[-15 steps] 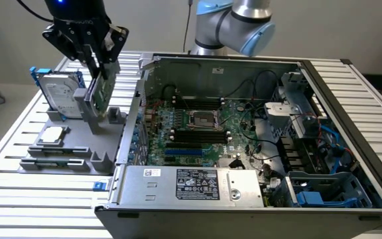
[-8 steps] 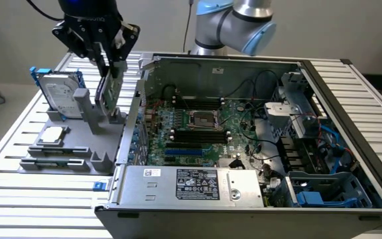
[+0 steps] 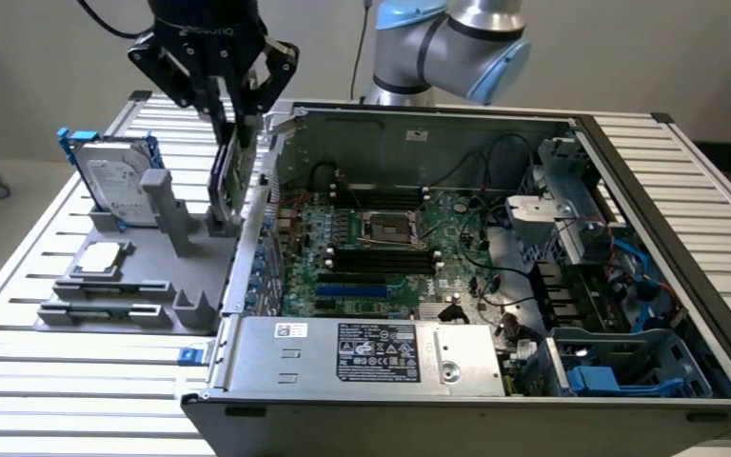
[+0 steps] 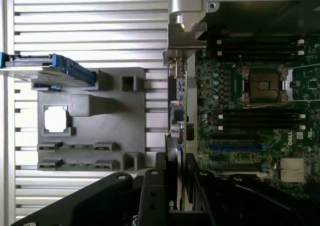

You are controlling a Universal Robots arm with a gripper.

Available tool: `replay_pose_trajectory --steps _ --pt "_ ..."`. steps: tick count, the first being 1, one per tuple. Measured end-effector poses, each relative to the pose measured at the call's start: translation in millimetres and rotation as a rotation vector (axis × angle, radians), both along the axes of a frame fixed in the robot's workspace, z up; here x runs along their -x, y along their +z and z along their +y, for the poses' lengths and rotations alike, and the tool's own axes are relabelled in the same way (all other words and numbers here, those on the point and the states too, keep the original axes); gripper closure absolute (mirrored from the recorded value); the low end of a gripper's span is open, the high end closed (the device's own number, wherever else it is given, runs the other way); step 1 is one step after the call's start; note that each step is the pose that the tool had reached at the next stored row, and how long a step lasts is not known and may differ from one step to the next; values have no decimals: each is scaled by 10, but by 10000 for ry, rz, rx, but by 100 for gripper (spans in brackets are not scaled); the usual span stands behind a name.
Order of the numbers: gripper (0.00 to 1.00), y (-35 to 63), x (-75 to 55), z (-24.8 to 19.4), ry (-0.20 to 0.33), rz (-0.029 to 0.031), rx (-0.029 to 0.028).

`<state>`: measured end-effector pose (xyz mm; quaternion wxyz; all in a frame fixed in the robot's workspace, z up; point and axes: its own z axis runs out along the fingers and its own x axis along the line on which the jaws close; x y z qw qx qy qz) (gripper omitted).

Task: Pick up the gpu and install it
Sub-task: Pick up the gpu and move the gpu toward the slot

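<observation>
The gpu (image 3: 227,181) hangs upright and edge-on from my gripper (image 3: 229,112), whose fingers are shut on its upper edge. Its lower end sits just above the grey holder (image 3: 137,276), right beside the open computer case's outer wall (image 3: 254,238). In the wrist view the gpu (image 4: 178,113) appears as a thin card with its silver end bracket (image 4: 185,33) at the far end. There my gripper (image 4: 176,172) clamps it from both sides, along the line between the holder and the motherboard (image 4: 250,111).
The holder carries a hard drive in a blue frame (image 3: 114,179), a processor chip (image 3: 102,257) and memory sticks (image 3: 102,310). Inside the case are a blue card slot (image 3: 355,290), a processor socket (image 3: 385,227), cables and a power supply (image 3: 365,354). The table is slatted (image 3: 35,381).
</observation>
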<state>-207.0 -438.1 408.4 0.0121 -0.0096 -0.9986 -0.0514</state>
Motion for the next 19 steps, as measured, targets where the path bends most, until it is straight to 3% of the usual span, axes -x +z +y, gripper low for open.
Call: replay_pose_trajectory --steps 11,19 --pt "74 73 -445 -61 0 197 -71" --pt "74 52 -808 -64 0 224 -72"
